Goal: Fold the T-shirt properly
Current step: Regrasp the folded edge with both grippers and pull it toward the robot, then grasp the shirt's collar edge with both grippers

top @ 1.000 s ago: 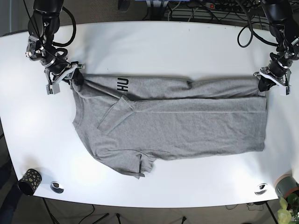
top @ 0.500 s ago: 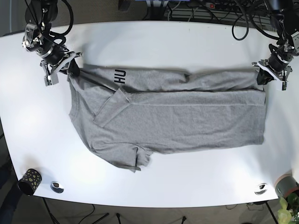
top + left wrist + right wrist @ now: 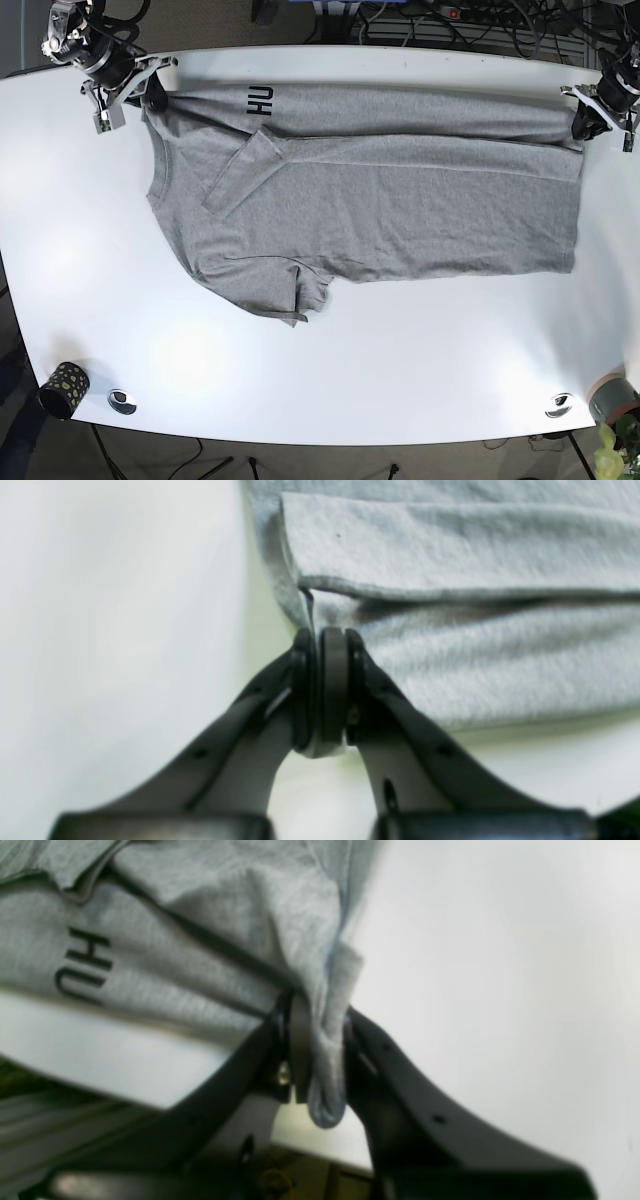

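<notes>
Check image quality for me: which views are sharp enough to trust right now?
Base view: sharp and evenly lit, T-shirt clear. Left wrist view: left gripper blurred, fabric beyond sharper. Right wrist view: blurry, though the right gripper and the printed letters are still readable.

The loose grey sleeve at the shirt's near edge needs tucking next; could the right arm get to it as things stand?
Probably not yet: the right gripper is shut on the grey T-shirt's far corner.

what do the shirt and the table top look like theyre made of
T-shirt: looks like soft heathered grey cotton-type jersey, matte; the left wrist view shows a fuzzy speckled weave and limp folds. Table: smooth white hard surface, probably laminate or painted board, with a slight sheen from soft light patches.
</notes>
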